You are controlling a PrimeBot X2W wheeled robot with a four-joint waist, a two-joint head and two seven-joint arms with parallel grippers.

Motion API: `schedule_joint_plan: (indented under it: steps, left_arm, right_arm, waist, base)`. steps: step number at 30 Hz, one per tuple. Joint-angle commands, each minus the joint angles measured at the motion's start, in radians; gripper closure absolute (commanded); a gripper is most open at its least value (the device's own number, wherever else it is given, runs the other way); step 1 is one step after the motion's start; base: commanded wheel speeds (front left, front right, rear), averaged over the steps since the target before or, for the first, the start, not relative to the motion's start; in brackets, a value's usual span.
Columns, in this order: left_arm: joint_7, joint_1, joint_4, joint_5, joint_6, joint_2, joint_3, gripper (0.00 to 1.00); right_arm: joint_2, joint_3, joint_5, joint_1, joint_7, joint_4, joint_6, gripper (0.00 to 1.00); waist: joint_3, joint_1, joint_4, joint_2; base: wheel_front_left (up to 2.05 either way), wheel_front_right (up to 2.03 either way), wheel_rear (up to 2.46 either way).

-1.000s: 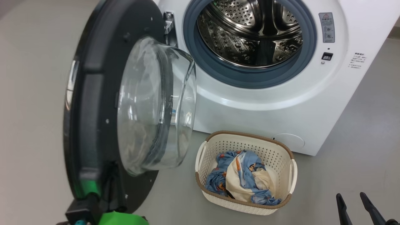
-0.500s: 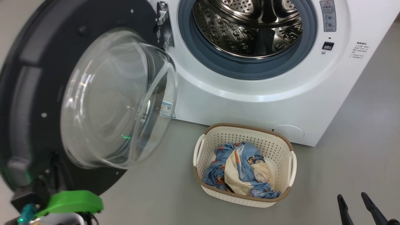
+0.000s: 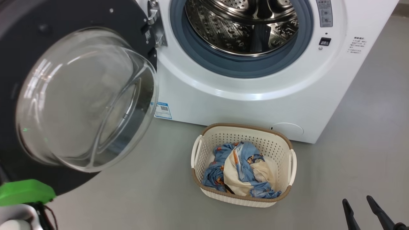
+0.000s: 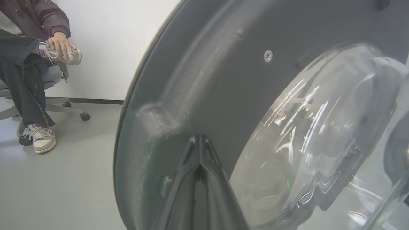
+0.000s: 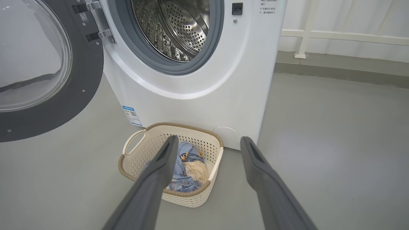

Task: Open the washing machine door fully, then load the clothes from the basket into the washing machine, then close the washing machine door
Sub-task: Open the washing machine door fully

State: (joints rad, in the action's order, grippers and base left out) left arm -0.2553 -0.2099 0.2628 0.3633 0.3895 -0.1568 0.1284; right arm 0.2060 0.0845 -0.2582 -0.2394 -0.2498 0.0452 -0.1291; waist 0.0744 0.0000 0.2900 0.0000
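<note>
The washing machine (image 3: 255, 105) stands with its steel drum (image 3: 243, 25) exposed. Its door (image 3: 127, 22), black with a clear glass bowl (image 3: 83, 99), hangs swung out to the left. In the left wrist view my left gripper (image 4: 198, 140) is shut, its tips against the door's (image 4: 223, 80) dark inner ring beside the glass. The basket (image 3: 246, 127) sits on the floor before the washer, holding the clothes (image 3: 239, 169), blue printed and cream. My right gripper (image 3: 357, 200) is open at the lower right, nothing between its fingers; its wrist view looks over the basket (image 5: 137, 143) and clothes (image 5: 188, 166).
A person (image 4: 35, 64) sits on a wheeled chair beyond the door, one foot (image 4: 41, 142) on the floor. A white railing (image 5: 335, 35) runs along the wall right of the washer (image 5: 207, 105). Grey floor (image 3: 367, 127) spreads around the basket.
The door has swung further out to the left, showing the blue label on the washer's front. The left arm's green mount went left with it. The head view shifted slightly. The right gripper stays put.
</note>
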Motion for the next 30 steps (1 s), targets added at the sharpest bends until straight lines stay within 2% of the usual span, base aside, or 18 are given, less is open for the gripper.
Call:
schedule_joint_plan:
  steps: [1, 6, 14, 24, 25, 26, 27, 28, 30]
  left_arm:
    - [-0.006, -0.059, -0.011, -0.016, -0.009, -0.044, 0.073, 1.0]
    - [-0.006, -0.094, -0.015, -0.051, -0.032, -0.029, 0.123, 1.0]
    - [-0.006, -0.069, -0.09, -0.092, -0.069, 0.041, 0.148, 1.0]
    - [-0.002, 0.038, -0.274, -0.083, -0.128, 0.093, 0.064, 1.0]
    - [0.01, 0.063, -0.332, -0.071, -0.137, 0.097, 0.03, 0.96]
    - [0.01, 0.063, -0.332, -0.071, -0.137, 0.097, 0.03, 0.96]
    - [0.015, 0.077, -0.367, -0.064, -0.143, 0.099, 0.009, 0.74]
    - [0.017, 0.09, -0.401, -0.048, -0.154, 0.101, -0.012, 0.58]
    - [0.014, 0.118, -0.465, -0.022, -0.17, 0.103, -0.051, 0.06]
  right_arm:
    - [0.036, -0.021, -0.014, 0.033, -0.012, -0.026, -0.002, 0.0]
    - [0.063, -0.009, -0.026, 0.035, -0.012, -0.035, -0.002, 0.0]
    - [0.065, 0.003, -0.037, 0.053, -0.012, -0.035, -0.002, 0.0]
    - [0.022, 0.0, -0.024, 0.063, -0.012, -0.023, -0.002, 0.0]
    - [0.018, -0.007, -0.02, 0.074, -0.012, -0.023, -0.002, 0.0]
    - [0.018, -0.007, -0.02, 0.074, -0.012, -0.023, -0.002, 0.0]
    - [0.018, -0.011, -0.019, 0.08, -0.012, -0.022, -0.002, 0.0]
    - [0.019, -0.015, -0.017, 0.085, -0.012, -0.023, -0.002, 0.0]
    - [0.02, -0.019, -0.015, 0.096, -0.012, -0.028, -0.002, 0.0]
  waist:
    - [0.02, 0.0, -0.015, 0.0]
    - [0.06, 0.0, -0.029, 0.0]
    - [0.069, 0.0, -0.038, 0.0]
    - [0.016, 0.0, -0.019, 0.0]
    - [0.011, 0.0, -0.024, 0.0]
    - [0.011, 0.0, -0.024, 0.0]
    - [0.01, 0.0, -0.03, 0.0]
    - [0.009, 0.0, -0.036, 0.0]
    - [0.006, 0.0, -0.049, 0.0]
  base:
    - [0.0, 0.0, 0.0]
    - [0.0, 0.0, 0.0]
    - [0.0, 0.0, 0.0]
    - [0.0, 0.0, 0.0]
    - [0.0, 0.0, 0.0]
    - [0.0, 0.0, 0.0]
    - [0.0, 0.0, 0.0]
    - [0.0, 0.0, 0.0]
    - [0.0, 0.0, 0.0]
